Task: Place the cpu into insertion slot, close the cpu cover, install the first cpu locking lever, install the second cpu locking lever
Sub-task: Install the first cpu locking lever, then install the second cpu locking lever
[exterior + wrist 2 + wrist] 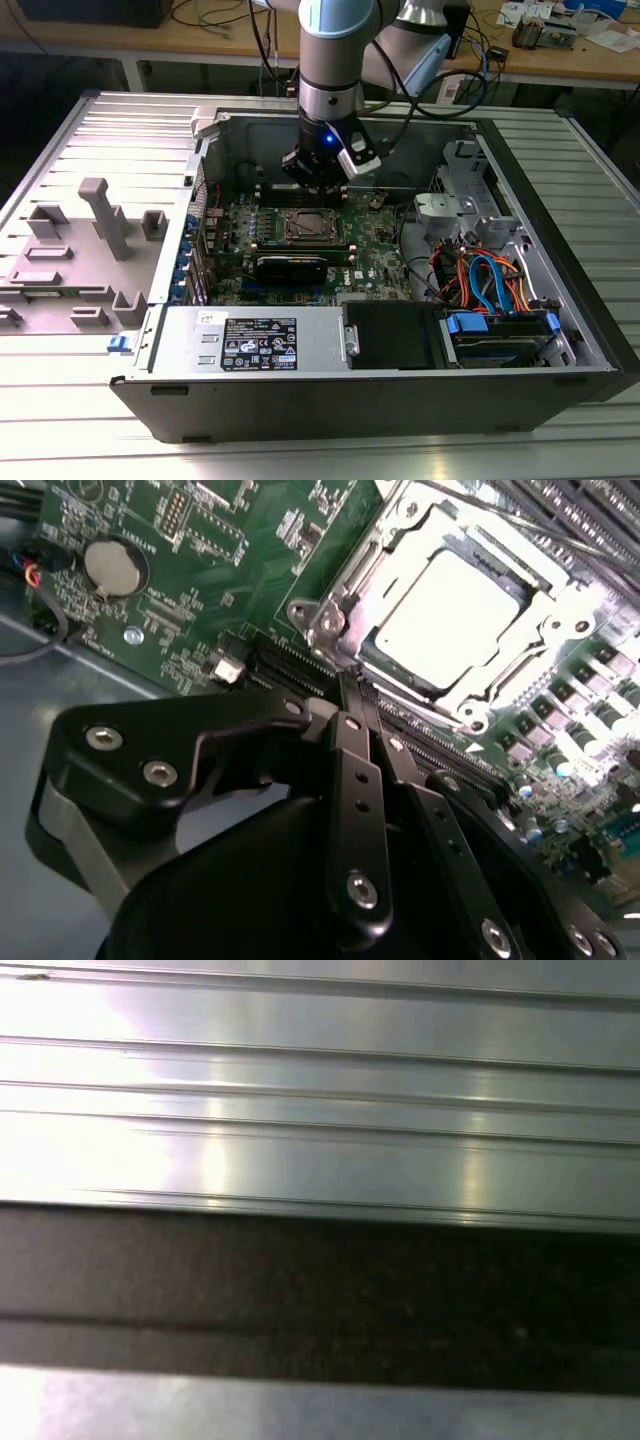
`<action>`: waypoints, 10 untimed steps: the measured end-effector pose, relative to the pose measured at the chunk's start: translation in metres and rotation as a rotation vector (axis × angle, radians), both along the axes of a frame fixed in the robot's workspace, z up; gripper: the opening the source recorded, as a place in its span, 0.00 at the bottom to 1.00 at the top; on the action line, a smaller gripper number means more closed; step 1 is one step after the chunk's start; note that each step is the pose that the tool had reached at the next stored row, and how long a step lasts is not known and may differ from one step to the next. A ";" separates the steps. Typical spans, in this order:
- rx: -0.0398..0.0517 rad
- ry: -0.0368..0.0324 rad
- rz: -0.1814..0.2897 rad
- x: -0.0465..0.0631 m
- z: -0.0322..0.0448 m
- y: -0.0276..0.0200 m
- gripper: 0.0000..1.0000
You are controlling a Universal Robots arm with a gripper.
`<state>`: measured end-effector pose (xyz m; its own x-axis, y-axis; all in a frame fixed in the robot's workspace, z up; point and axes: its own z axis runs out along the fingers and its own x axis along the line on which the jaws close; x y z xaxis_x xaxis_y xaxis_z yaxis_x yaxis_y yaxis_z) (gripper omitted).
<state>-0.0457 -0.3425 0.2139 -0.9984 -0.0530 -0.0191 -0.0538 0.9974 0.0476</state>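
The cpu (450, 605) lies flat in the insertion slot (322, 620), its silver top glaring under the light. The cpu cover (545, 645) lies down around it as a silvery frame. In the exterior view the cpu (308, 224) sits mid-motherboard inside the open case. My gripper (345, 702) is shut, its black fingers (352, 780) pressed together with nothing visible between them. Their tips sit at the socket's edge, just beside the cover's corner. In the exterior view, the gripper (318, 178) hangs low over the board just behind the socket. I can make out the locking levers.
Black memory slots (290, 665) run alongside the socket, close to the fingertips. A graphics card (290, 266) lies in front of the socket, then the power supply (250, 345). Blue and orange cables (490, 285) fill the case's right side. A grey fixture (95, 230) stands outside on the left.
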 end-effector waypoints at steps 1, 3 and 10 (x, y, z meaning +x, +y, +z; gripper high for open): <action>-0.0001 0.0000 0.000 0.000 0.0000 -0.0027 0.11; -0.0001 0.0000 0.000 0.000 0.0000 -0.0029 0.11; -0.0001 0.0000 0.000 0.000 0.0000 -0.0055 0.11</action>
